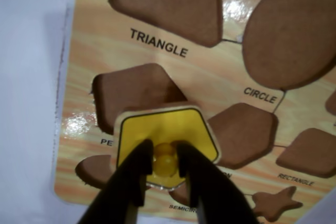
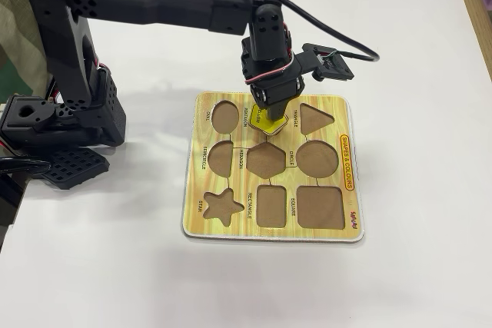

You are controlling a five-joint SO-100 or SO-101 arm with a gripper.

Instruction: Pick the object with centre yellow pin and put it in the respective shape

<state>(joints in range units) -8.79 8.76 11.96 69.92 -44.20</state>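
Both fingers (image 1: 137, 167) tight on yellow pentagon piece's (image 1: 168, 131) knob (image 1: 166, 157), above pentagon recess (image 1: 134, 90).

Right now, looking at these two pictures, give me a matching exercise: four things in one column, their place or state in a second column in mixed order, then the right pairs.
Things:
1. yellow pentagon piece
2. hand
3. star recess
4. circle recess

Places or states:
A. empty, at the board's near left corner in the fixed view
B. shut on a yellow knob
C. held by its knob, overlapping the pentagon recess, not seated
D. empty, right of the triangle recess in the wrist view

Pairs: 1-C, 2-B, 3-A, 4-D
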